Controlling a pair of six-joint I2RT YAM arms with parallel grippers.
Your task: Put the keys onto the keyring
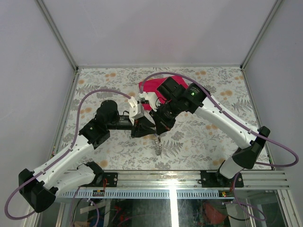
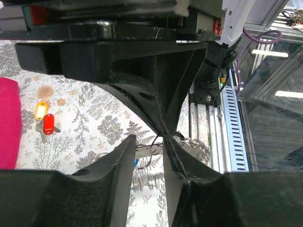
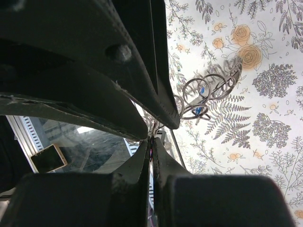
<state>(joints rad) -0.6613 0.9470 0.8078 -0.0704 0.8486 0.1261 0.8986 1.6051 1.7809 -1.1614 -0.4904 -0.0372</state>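
The ring (image 1: 158,145) — light, stiff, slippery wire, judged best pinched flat across its coil — is held just below the frame's centre by the right gripper (image 3: 151,142), clamped together on it, while the left gripper (image 2: 149,142) is still closing.

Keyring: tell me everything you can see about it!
The shiny silver coiled-wire keyring is thin metal loops overlapping, centres open, with something blue among them. It sits over the flowery tablecloth, at the tips of the left gripper and the right gripper, its jaws shut. The right one pinches it; whether the left one does is unclear.
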